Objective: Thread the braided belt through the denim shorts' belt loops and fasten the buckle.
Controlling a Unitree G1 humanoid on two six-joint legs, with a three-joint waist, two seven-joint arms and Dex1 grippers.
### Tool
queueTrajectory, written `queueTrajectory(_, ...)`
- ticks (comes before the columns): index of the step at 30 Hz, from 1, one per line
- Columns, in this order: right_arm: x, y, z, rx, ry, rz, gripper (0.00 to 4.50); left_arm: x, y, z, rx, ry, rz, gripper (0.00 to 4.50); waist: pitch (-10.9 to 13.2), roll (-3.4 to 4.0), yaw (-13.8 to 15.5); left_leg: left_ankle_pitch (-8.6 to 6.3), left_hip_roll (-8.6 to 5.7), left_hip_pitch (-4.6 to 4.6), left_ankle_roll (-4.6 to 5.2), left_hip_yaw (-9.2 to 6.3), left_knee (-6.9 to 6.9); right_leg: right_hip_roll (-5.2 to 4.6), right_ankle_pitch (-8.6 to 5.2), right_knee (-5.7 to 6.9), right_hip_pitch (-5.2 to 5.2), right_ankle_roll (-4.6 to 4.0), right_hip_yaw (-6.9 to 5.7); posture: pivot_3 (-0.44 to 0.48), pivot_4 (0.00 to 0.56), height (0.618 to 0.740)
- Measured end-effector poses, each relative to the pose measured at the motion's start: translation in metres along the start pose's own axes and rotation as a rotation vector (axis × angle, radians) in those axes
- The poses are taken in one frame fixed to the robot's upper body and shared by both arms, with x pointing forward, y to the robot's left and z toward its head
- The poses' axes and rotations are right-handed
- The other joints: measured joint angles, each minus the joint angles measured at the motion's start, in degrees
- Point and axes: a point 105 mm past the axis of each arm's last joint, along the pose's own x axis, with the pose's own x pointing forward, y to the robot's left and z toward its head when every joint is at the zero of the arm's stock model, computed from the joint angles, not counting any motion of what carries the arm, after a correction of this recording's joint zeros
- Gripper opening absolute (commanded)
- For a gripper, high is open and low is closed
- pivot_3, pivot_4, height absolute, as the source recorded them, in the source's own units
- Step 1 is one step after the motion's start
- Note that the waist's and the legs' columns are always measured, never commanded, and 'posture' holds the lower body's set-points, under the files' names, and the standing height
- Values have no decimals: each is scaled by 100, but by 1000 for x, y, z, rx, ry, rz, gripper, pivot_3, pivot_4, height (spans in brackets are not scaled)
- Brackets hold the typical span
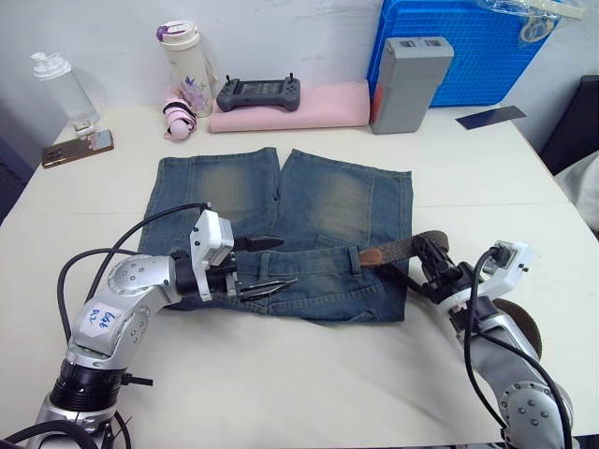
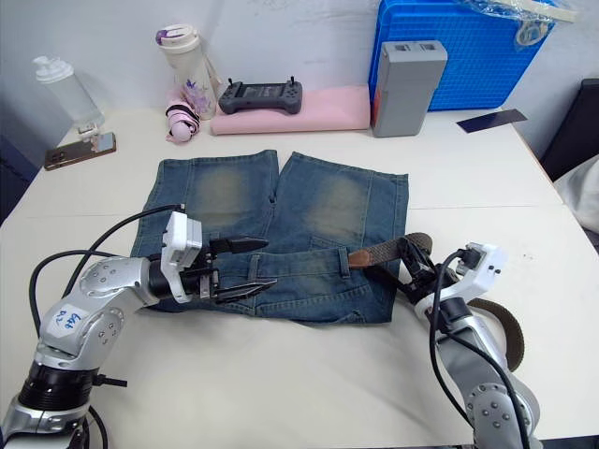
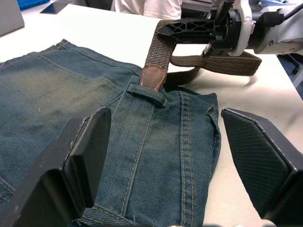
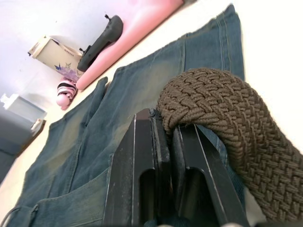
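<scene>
The shorts (image 1: 281, 229) were laid flat at the middle of the table (image 1: 281, 383), waistband toward the robot, legs pointing to twelve o'clock. The belt (image 3: 163, 49) was found at the shorts' four o'clock corner: its leather tip (image 3: 152, 76) had been pushed just under one loop (image 3: 147, 93) on the waistband, and the rest was trailed off to three o'clock and curled back on the table beside the right arm.

The right gripper (image 1: 432, 254) was seen clamped on the belt a little behind the tip, fingers nearly closed with the braid bulging over them in the right wrist view. The left gripper (image 1: 267, 265) was held over the waistband at nine o'clock from the loop, fingers spread wide, nothing in them, tips aimed along the band toward the tip.

The braid was judged soft and floppy, light, with a rough weave that should be gripped without slipping; pushed from far back it would likely be buckled rather than fed. The leather tip was judged the stiffer part, so it would best be taken there, right where it emerges from the loop, and drawn through. The denim was judged limp and liable to be dragged along and bunched, so some holding-down of the waistband might be needed. The buckle could not be made out.
</scene>
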Motion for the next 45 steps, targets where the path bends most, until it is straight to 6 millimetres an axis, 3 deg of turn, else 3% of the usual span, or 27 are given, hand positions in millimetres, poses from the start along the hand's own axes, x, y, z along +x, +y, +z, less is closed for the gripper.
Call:
queueTrajectory(7, 1, 16, -12, -159, 26, -11, 0, 1, 2, 2, 11, -1, 9, 4043, 0, 0, -2, 0, 0, 0, -1, 0, 0, 0, 0, 2, -2, 0, 1, 0, 150, 661)
queueTrajectory(15, 6, 26, -35, -182, 94, -30, 0, 5, 7, 2, 101, 37, -6, 4043, 0, 0, -5, 1, -2, 0, -3, 0, 0, 0, 0, 5, -3, 0, 2, 0, 150, 661)
queueTrajectory(26, 24, 20, -78, -196, 304, -21, 0, 34, 14, -21, 518, 137, -170, 4043, -5, -4, -6, 2, -4, -1, -3, 1, 7, -1, 0, 9, -5, 0, -1, 0, 150, 661)
queueTrajectory(34, 27, 23, -82, -171, 317, -28, 0, 49, 23, -29, 908, 134, -255, 4043, -21, -30, -60, 2, -3, -1, -3, 1, 9, -1, 0, 11, -4, 0, -3, 0, 150, 661)
queueTrajectory(45, 26, 19, -89, -70, 366, -80, 0, 49, 34, -32, 1064, 124, -283, 4043, -65, -72, -137, 1, -4, 0, -2, -9, 10, -2, 0, 18, -2, 0, -11, 0, 150, 661)
